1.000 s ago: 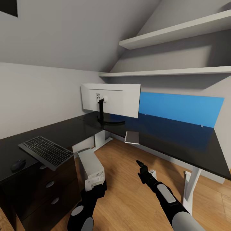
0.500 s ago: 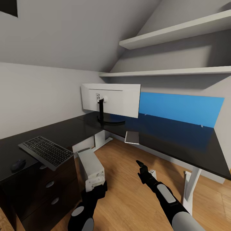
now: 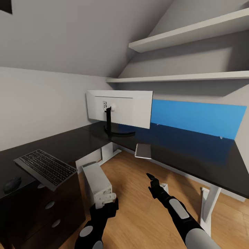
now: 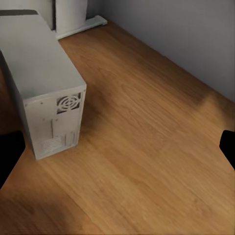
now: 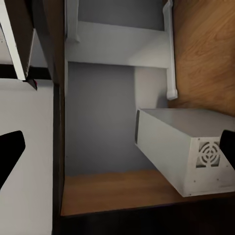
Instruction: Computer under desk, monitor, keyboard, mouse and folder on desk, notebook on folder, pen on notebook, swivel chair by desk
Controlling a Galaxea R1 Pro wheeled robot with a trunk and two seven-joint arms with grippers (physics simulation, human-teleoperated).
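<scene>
The black L-shaped desk [image 3: 69, 141] carries the monitor [image 3: 119, 109], its white back toward me. The keyboard [image 3: 45, 167] overhangs the desk's near edge, and the mouse [image 3: 12, 184] lies left of it. The grey notebook [image 3: 143, 151] sits at the desk's inner edge. The computer [image 3: 98, 183] [image 4: 46, 83] [image 5: 183, 147] stands on the wood floor in the crook of the L. My left gripper [image 3: 107, 204] [image 4: 117, 152] hangs open just before the computer. My right gripper [image 3: 152, 180] [image 5: 117, 152] is open over the floor. The folder, pen and swivel chair are out of view.
A blue panel [image 3: 197, 117] stands along the desk's back edge. Dark drawers [image 3: 52, 207] are at the left under the keyboard. A white desk leg [image 3: 207, 207] is at the right. Two wall shelves [image 3: 186, 77] hang above the desk under the sloped ceiling.
The whole view has shifted a little, so the keyboard and mouse sit further left in the picture. Both arms keep nearly the same pose, grippers still open.
</scene>
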